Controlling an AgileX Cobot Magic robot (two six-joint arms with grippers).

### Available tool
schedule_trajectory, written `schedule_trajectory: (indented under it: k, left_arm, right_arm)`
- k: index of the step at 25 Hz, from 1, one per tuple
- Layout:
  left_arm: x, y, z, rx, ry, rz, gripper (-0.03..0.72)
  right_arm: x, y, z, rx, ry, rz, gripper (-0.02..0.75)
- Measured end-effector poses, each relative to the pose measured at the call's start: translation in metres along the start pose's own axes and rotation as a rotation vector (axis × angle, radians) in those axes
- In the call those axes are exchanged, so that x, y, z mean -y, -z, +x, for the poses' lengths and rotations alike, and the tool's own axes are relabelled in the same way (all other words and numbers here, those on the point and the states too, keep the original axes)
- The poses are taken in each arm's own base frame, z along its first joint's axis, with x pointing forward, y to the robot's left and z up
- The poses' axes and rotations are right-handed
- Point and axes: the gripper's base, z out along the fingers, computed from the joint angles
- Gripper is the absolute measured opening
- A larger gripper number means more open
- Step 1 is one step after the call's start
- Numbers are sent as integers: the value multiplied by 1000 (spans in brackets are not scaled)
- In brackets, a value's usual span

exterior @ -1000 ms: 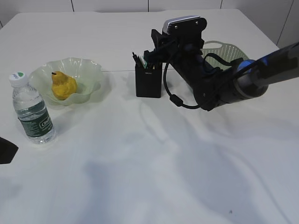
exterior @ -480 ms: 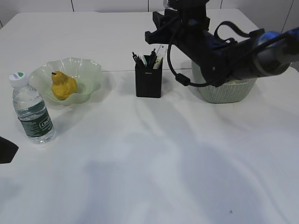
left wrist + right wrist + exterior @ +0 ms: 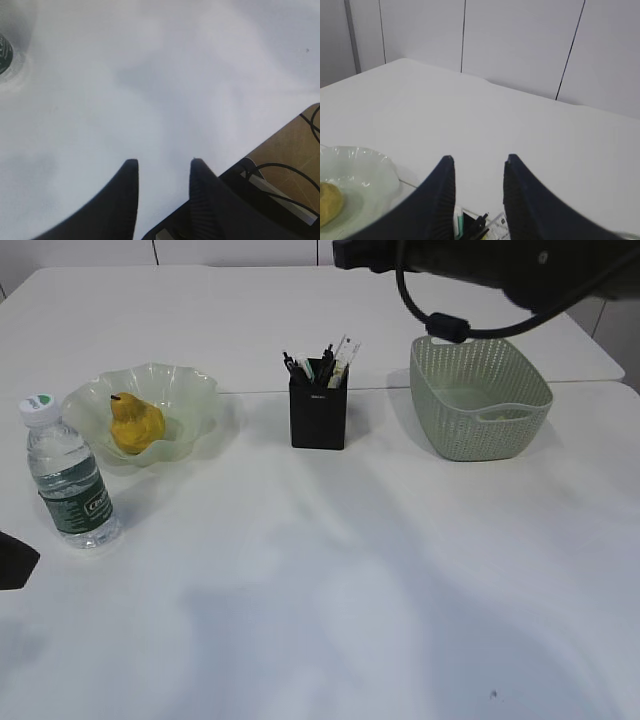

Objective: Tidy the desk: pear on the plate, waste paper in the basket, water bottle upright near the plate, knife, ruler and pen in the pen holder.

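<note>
The yellow pear (image 3: 135, 423) lies on the pale green wavy plate (image 3: 190, 390). The water bottle (image 3: 68, 478) stands upright just left of the plate. The black pen holder (image 3: 318, 418) holds dark pens, a clear ruler (image 3: 346, 352) and a white-green piece; I cannot pick out the knife. The green basket (image 3: 480, 405) stands to its right, and no waste paper shows in it. My right gripper (image 3: 477, 159) hangs open and empty high above the pen holder (image 3: 481, 227). My left gripper (image 3: 160, 161) is open over bare table, with the bottle's base (image 3: 5, 55) far to the left.
The right arm (image 3: 480, 260) crosses the top edge of the exterior view above the basket. A dark part of the left arm (image 3: 14, 560) sits at the left edge. The table's edge and cables (image 3: 295, 165) show on the right of the left wrist view.
The right arm has risen from beside the pen holder to the top of the exterior view, uncovering the basket. The left arm and the objects have not moved.
</note>
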Motion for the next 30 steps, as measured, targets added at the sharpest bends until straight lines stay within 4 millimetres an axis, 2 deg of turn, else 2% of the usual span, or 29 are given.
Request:
schedule_trajectory:
  k: [3, 4, 8, 9, 10, 16, 18, 26, 30]
  left_arm:
    - [0, 0, 0, 2, -4, -5, 239]
    - [-1, 0, 0, 1, -5, -7, 239]
    - [-3, 0, 0, -4, -24, -30, 239]
    - [-3, 0, 1, -11, -28, -35, 239]
    - [-4, 0, 2, -18, -33, -41, 239]
    - [-6, 4, 9, -75, -53, -69, 239]
    - [-6, 10, 11, -54, -58, -70, 239]
    - [-3, 43, 28, 31, -78, -71, 239]
    - [-2, 64, 42, 82, -86, -66, 239]
  right_arm:
    - [1, 12, -10, -44, 0, -7, 278]
    - [3, 29, -23, -91, 0, -15, 278]
    - [4, 54, -36, -192, 22, -30, 278]
    - [4, 55, -31, -254, 30, -38, 278]
    - [5, 68, -40, -259, 34, -38, 278]
    - [6, 104, -43, -469, 40, -62, 278]
    - [6, 104, -43, -469, 40, -62, 278]
    - [7, 151, -40, -759, 42, -95, 278]
    - [8, 171, -46, -803, 38, -99, 278]
